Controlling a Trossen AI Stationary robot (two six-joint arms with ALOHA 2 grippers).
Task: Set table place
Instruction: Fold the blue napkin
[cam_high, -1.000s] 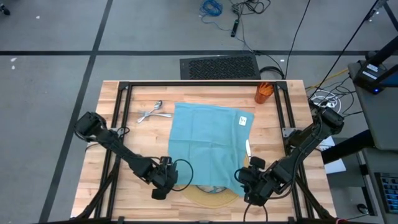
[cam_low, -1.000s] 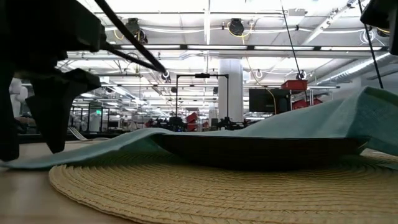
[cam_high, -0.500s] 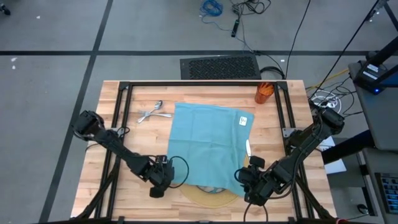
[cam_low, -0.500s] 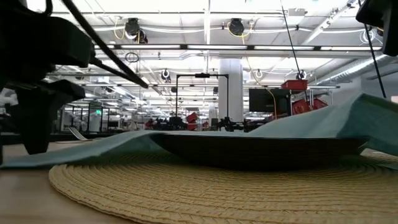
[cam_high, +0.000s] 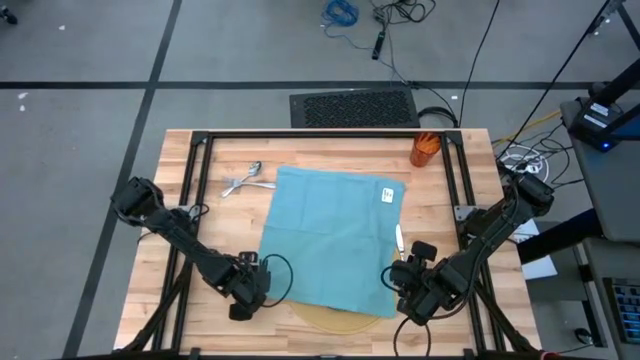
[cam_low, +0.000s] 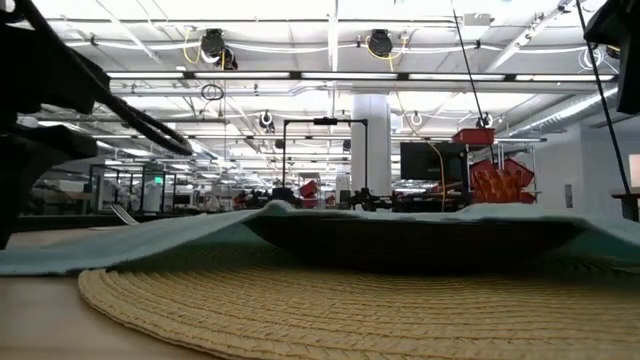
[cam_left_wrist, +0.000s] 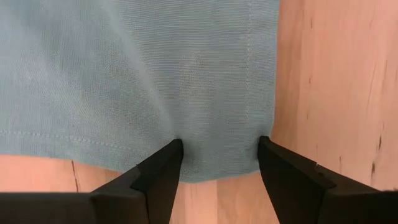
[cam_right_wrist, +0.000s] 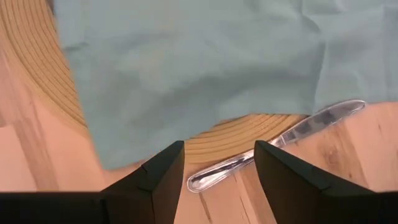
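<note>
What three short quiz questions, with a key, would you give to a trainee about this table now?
1. True or false: the teal napkin lies spread over the bowl and most of the round mat.
2. Which item stands at the table's far right corner? A) orange cup B) knife C) glass bowl
3. Fill in: both claws, left and right, stand ____ at the napkin's near corners, holding nothing.

Key:
1. True; in the low view the cloth drapes over the dark bowl.
2. A, the orange cup.
3. Open; the knife lies beside the right claw.
</note>
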